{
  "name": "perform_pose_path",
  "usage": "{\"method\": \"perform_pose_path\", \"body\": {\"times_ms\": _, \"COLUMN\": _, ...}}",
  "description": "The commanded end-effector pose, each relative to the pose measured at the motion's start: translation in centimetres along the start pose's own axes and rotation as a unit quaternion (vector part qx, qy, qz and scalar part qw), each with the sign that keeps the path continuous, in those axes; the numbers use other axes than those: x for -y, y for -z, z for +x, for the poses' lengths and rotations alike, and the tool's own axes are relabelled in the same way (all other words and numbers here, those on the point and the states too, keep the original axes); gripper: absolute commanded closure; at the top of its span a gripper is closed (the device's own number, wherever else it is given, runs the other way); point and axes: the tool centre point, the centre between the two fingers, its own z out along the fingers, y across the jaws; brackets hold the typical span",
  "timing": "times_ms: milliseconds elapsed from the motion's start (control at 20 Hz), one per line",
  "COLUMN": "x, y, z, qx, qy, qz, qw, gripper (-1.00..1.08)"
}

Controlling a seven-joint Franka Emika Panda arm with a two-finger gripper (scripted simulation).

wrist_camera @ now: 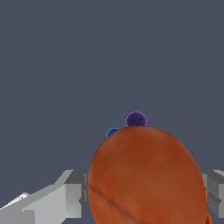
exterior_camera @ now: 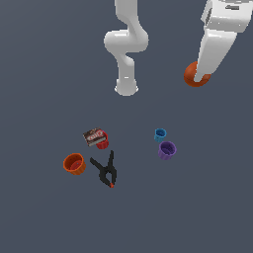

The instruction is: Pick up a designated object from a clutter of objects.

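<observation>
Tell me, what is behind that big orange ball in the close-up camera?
Past the round orange ball, a purple cup and part of a blue cup peek out on the grey floor. The ball covers everything else behind it, but not the gripper fingers beside it.

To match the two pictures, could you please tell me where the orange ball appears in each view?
Exterior view: the orange ball is upper right, partly behind the arm's white end.
Wrist view: it fills the lower middle, between the gripper fingers.
Shared landmark: the purple cup, beside the blue cup.

Dark brown box (exterior_camera: 94, 137): pale marking on top, perhaps lettering, too blurred to read.
</observation>
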Motion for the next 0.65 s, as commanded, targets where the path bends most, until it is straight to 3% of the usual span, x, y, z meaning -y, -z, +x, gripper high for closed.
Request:
{"method": "perform_pose_path", "body": {"times_ms": 0, "x": 0.8, "y": 1.4, "z": 0.3, "qx": -0.001, "qy": -0.001, "qz": 0.000, "qw": 1.0000, "gripper": 1.08}}
{"method": "perform_pose_path", "body": {"times_ms": 600, "x": 1.4, "y": 2.7, "z": 0.8, "qx": -0.001, "qy": -0.001, "qz": 0.000, "qw": 1.0000, "gripper": 1.08}}
